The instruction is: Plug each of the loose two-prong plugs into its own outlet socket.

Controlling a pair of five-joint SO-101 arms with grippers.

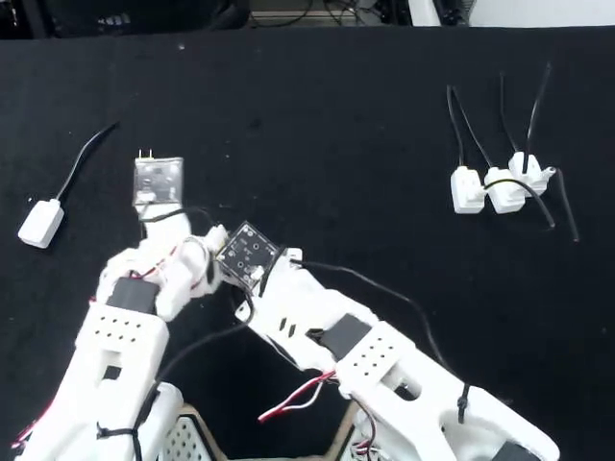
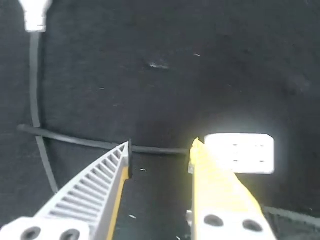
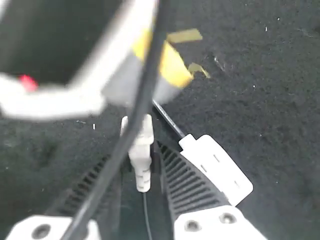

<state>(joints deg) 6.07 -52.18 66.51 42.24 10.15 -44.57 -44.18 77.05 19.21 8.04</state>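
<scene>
High view: both arms meet low and left of centre on the black bench (image 1: 336, 106). A cluster of white connectors (image 1: 492, 187) lies at upper right.

Left wrist view: the left end effector (image 2: 160, 152) is spread over a black cable (image 2: 75, 141), with a white socket (image 2: 240, 152) just beside its yellow finger.

Right wrist view: the right end effector (image 3: 140, 152) is pinching a white plug (image 3: 141, 167). The white socket (image 3: 217, 167) lies just to its right.

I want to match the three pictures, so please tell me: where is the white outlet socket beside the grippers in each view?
High view: I cannot pick it out; probably hidden.
Left wrist view: the outlet socket lies beside the yellow finger of the left gripper.
Right wrist view: the socket lies beside the right gripper, which holds a plug.
Shared landmark: that yellow finger, also in the right wrist view.
</scene>
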